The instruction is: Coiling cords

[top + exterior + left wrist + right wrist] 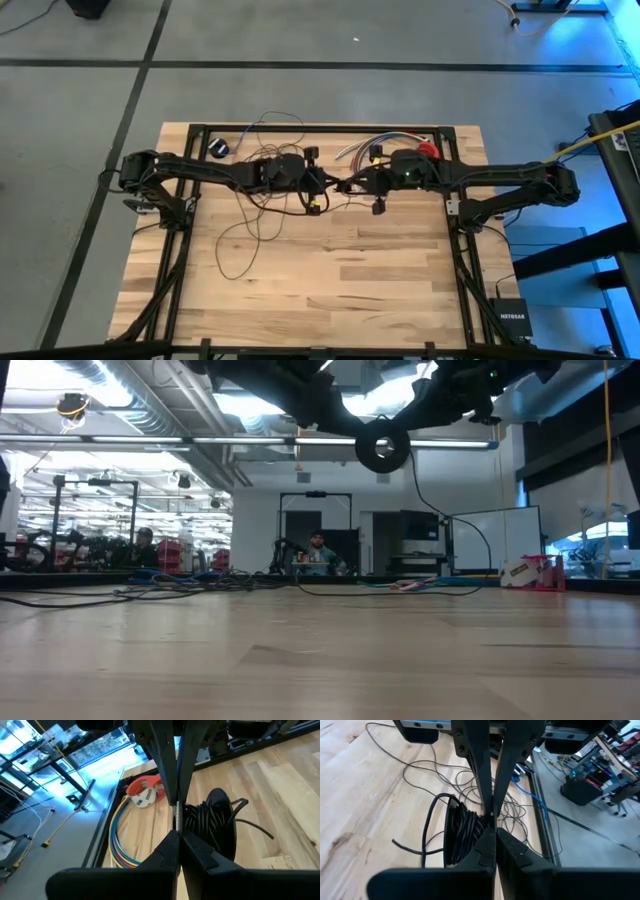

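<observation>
The cords are one thin dark wire. Part of it is wound into a small black coil (383, 450), held high above the table's middle. The rest lies in slack loops (250, 215) on the table's left half and runs toward a small round puck (220, 148) near the far edge. My left gripper (178, 834) and my right gripper (492, 831) meet tip to tip at the coil, both shut on it. The coil (210, 820) sits just beside the fingers in both wrist views. My left gripper pinches the coil at its rim (187, 816) between its two fingers, coming slanting down from the table's left. The fingers hide the exact spot. The coil is lifted clear of the table, and a loose strand (255, 827) trails off it. My right gripper pinches the same coil at its rim (481, 818) between its two fingers, slanting down from the table's right, opposite the left fingers. Its own fingers cover the place of contact. A loop (427, 827) sticks out of the coil, which hangs clear of the wood.
A short bundle of multicoloured wires (365, 145) and a red-and-white object (428, 150) lie at the far edge right of centre. A black rail (330, 128) runs along that edge. A yellow cable (590, 145) passes off the table's right side. The near half shows bare wood (330, 280).
</observation>
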`<state>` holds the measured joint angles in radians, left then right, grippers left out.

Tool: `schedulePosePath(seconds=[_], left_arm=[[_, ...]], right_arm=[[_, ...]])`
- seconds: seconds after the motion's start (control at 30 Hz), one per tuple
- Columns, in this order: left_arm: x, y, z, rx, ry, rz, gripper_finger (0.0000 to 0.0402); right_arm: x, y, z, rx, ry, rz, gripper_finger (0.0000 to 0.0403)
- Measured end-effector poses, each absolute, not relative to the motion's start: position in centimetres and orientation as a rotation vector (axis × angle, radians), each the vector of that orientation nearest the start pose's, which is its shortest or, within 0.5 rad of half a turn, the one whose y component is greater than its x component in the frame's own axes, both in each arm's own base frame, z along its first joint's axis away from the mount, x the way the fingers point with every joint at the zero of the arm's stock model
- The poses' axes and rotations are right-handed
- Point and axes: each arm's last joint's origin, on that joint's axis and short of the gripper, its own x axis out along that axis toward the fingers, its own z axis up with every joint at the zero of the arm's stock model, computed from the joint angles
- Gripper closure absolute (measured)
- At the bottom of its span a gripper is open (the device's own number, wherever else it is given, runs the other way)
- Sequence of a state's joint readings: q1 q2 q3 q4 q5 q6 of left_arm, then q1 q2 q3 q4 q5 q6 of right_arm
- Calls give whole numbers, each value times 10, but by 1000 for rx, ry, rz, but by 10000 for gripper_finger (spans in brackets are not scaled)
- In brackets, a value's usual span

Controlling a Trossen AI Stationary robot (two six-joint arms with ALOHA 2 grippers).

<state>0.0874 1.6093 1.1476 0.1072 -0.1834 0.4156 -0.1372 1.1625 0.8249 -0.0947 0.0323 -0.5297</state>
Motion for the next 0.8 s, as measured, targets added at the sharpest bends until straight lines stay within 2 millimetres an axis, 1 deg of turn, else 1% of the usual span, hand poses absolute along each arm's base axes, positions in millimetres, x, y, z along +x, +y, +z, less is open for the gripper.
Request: schedulePosePath(seconds=[0.2, 0.4, 0.5, 0.57, 0.67, 0.77, 0.8], left_arm=[[363, 42, 279, 413, 429, 198, 399], [363, 42, 280, 430, 427, 194, 400], [364, 41, 280, 429, 423, 195, 400], [364, 41, 281, 426, 420, 194, 400], [363, 41, 279, 424, 438, 192, 401], [363, 41, 278, 425, 450, 206, 401], [363, 42, 278, 420, 451, 214, 401]], right_arm=[[253, -36, 283, -501, 429, -62, 397], [254, -36, 283, -500, 426, -62, 397], [253, -36, 286, -444, 429, -73, 390], [253, -36, 292, -436, 438, -71, 371], [251, -31, 308, -455, 465, -52, 326], [240, -24, 329, -493, 563, -87, 287], [236, -21, 336, -482, 591, -107, 278]])
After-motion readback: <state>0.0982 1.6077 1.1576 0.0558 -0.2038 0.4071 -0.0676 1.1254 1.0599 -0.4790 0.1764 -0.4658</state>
